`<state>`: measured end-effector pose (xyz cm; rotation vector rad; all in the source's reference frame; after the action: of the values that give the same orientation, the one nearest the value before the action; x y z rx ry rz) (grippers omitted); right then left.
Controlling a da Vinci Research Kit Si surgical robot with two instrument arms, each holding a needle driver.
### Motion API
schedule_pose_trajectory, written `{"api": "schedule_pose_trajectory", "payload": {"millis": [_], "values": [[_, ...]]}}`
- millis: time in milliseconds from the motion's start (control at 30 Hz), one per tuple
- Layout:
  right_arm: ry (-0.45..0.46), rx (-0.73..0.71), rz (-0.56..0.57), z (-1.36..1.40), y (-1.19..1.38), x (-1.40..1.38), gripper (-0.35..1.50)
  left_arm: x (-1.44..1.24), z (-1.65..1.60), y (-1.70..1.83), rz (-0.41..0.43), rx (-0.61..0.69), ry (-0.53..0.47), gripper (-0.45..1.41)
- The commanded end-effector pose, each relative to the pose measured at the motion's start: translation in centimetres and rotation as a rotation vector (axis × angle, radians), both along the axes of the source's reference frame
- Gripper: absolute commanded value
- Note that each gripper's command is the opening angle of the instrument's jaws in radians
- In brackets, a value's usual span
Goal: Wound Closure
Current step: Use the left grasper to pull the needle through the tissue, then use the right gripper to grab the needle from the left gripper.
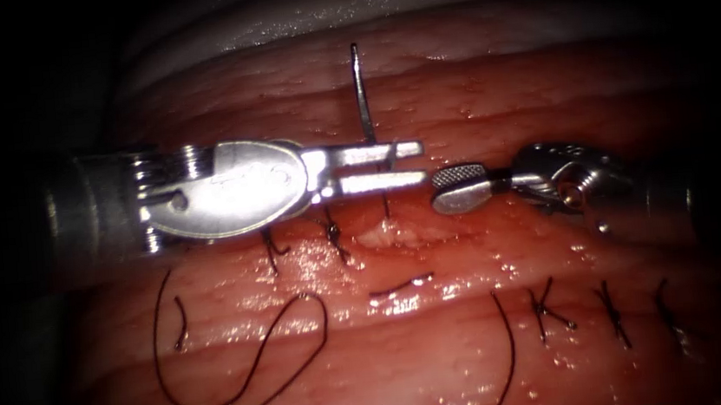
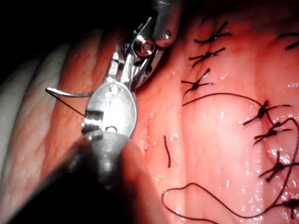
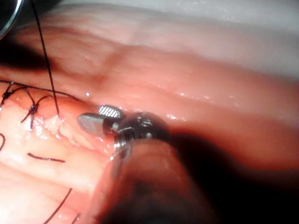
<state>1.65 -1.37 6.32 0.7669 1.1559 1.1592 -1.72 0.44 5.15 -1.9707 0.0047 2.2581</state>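
- so the needle (image 1: pixel 361 93) is pinched in the left claw (image 1: pixel 383 165); it's gripped low on its curve and the free part sticks straight up above the jaws, over the far side of the cut (image 1: pixel 398 236); it looks clear of the tissue (image 1: pixel 542 91), not stuck in it
- a dark line of thread (image 1: pixel 386 200) drops from the jaws down to the pale bit of the cut right under them
- right claw (image 1: pixel 457 187) sits just right of the left jaws' tips, nearly nose to nose with them; jaws spread, ribbed pad facing up, gripping nothing
- key relation: the needle's long axis runs up and down, across the left jaws, and it lies left of and above the right claw; the left arm has it, the right one is close by
- further out: finished knots (image 1: pixel 614 311) along the left stretch of the cut, a loose loop of thread (image 1: pixel 244 361) lower left, a short cut end (image 1: pixel 401 288) lying below the cut
- hard to make out: the needle's tip, exactly where the jaws bite it, and whether that thread enters the tissue or just touches it
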Motion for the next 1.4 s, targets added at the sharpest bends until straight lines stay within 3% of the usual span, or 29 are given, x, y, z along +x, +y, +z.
{"api": "schedule_pose_trajectory", "payload": {"millis": [33, 133, 267, 333, 367, 400, 433, 500, 600, 800, 1400], "values": [[0.003, 0.000, -0.001, 0.05, 0.00, 0.08, 0.04, -0.04, 0.05, 0.08, -0.007, -0.009, 0.005, -0.45], [0.010, 0.005, -0.002, 0.05, -0.01, 0.07, -0.17, -0.04, 0.05, 0.16, -0.003, -0.035, 0.008, -0.45], [0.055, 0.071, 0.022, 0.03, -0.01, 0.07, -0.18, -0.07, 0.08, 0.11, 0.006, -0.082, 0.012, -0.45], [0.076, 0.115, 0.050, 0.00, 0.01, 0.07, 0.19, -0.08, 0.12, 0.04, 0.013, -0.108, 0.010, -0.45], [0.086, 0.170, 0.066, -0.02, 0.04, 0.07, 0.91, -0.10, 0.17, -0.06, 0.018, -0.137, 0.014, -0.45], [0.086, 0.170, 0.066, -0.02, 0.04, 0.07, 0.91, -0.10, 0.17, -0.06, 0.018, -0.137, 0.014, -0.45], [0.091, 0.207, 0.074, -0.03, 0.06, 0.07, 1.09, -0.10, 0.20, -0.12, 0.021, -0.149, 0.014, -0.45], [0.111, 0.241, 0.063, -0.06, 0.08, 0.06, 1.14, -0.12, 0.28, -0.29, 0.033, -0.185, 0.009, -0.45], [0.195, 0.355, 0.080, -0.13, 0.09, 0.10, 1.33, -0.18, 0.43, -0.58, 0.053, -0.277, 0.012, -0.45], [0.288, 0.451, 0.087, -0.31, 0.02, 0.19, 1.38, -0.27, 0.64, -0.89, 0.065, -0.326, 0.015, -0.45], [0.343, 0.482, 0.073, -0.49, -0.09, 0.62, 1.41, -0.39, 0.82, -0.96, 0.072, -0.344, 0.076, -0.45]]}}
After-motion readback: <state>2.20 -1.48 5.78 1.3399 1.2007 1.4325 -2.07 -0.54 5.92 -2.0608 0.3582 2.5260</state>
